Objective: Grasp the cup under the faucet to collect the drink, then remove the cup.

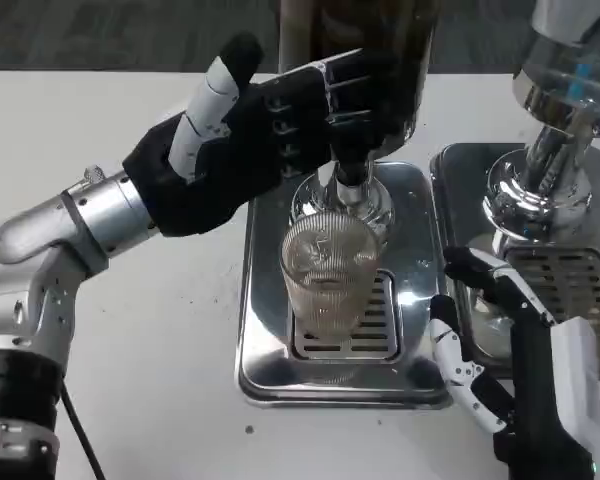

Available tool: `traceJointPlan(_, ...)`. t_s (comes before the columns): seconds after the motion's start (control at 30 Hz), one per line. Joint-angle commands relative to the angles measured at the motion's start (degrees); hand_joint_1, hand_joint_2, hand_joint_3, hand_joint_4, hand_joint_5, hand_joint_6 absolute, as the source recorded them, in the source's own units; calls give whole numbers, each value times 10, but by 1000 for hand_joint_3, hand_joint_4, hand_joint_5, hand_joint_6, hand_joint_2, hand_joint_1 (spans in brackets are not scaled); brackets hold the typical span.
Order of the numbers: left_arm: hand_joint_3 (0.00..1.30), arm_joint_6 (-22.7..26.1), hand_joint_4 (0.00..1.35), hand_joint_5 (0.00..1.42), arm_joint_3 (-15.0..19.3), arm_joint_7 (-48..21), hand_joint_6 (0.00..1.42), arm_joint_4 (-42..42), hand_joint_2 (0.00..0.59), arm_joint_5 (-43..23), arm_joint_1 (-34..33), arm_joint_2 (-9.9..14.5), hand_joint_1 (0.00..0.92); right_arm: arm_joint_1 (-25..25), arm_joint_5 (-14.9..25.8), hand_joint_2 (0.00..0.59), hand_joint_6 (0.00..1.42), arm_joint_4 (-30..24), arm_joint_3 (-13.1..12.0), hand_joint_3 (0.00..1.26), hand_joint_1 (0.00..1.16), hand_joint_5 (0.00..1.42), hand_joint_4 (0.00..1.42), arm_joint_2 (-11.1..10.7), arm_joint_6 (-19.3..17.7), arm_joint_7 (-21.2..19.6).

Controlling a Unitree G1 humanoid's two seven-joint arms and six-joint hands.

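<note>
1. Cup point(330, 272): centre frame, upright on the drip tray point(265, 330) under the faucet point(352, 165).
2. Left hand point(270, 125): upper centre, fingers against the dispenser point(360, 40); grip uncertain.
3. Right hand point(500, 350): lower right, fingers apart, holding nothing.

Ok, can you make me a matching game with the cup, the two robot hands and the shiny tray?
Things:
1. ribbed glass cup
2. left hand
3. right hand
4. drip tray

Places:
A. raised up against the dark dispenser
B. flat on the white table, under the cup
C. on the grate, below the faucet
D. low at the tray's right edge, fingers apart

Pairs: 1-C, 2-A, 3-D, 4-B
</note>
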Motion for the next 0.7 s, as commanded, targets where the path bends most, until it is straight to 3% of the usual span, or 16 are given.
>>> traceJointPlan(0.03,168,-29,106,177,-7,-11,90,15,91,19,-9,0,0,2,6,421,365,4,-2,383,444,372,405,2,-10,-3)
traceJointPlan(0.2,176,-62,113,181,-12,-15,90,21,90,38,-4,4,0,3,7,420,365,4,0,383,443,372,405,3,-11,-1)
traceJointPlan(0.57,192,-208,127,146,-18,9,42,35,91,91,18,10,0,6,11,420,365,2,2,383,442,372,405,2,-12,6)
traceJointPlan(0.7,192,-231,123,131,-22,15,15,42,87,102,23,11,0,9,11,420,365,-3,2,383,442,372,405,1,-11,10)
